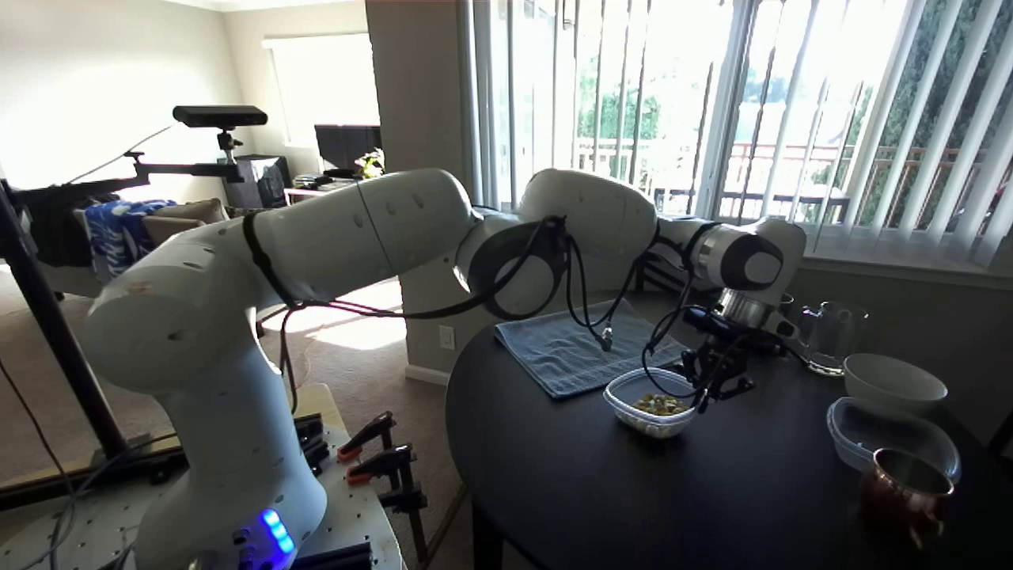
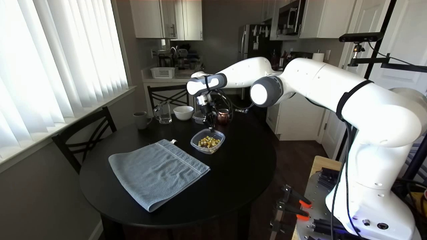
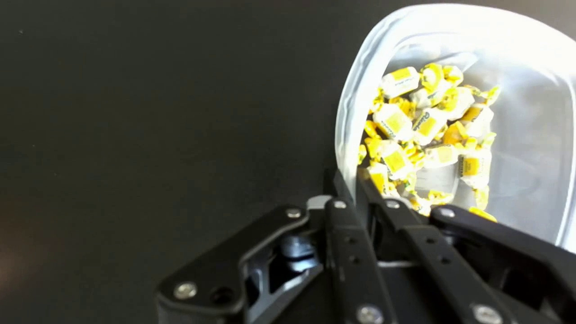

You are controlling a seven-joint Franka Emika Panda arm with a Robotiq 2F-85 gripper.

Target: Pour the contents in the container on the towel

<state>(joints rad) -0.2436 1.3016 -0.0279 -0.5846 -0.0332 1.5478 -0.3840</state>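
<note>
The container (image 1: 613, 398), a translucent white squarish tub, stands on the dark round table in both exterior views (image 2: 196, 136). It holds the contents (image 2: 208, 142), a heap of yellow-and-white wrapped candies, seen closely in the wrist view (image 3: 427, 121). My gripper (image 3: 353, 180) straddles the tub's rim, one finger inside and one outside, and looks shut on that wall. In the exterior views the gripper (image 1: 703, 400) is at the tub's far edge from the towel side (image 2: 211, 128). The towel (image 2: 156, 173), a flat blue-grey folded cloth, lies beside the tub (image 1: 586, 348).
A white bowl (image 1: 894, 381), a clear tub (image 1: 890, 443), a copper mug (image 1: 908, 495) and a glass mug (image 1: 835, 336) stand on the table beyond the gripper. A grey mug (image 2: 141, 120) stands at the table's edge. Dark chairs (image 2: 86, 136) stand around it.
</note>
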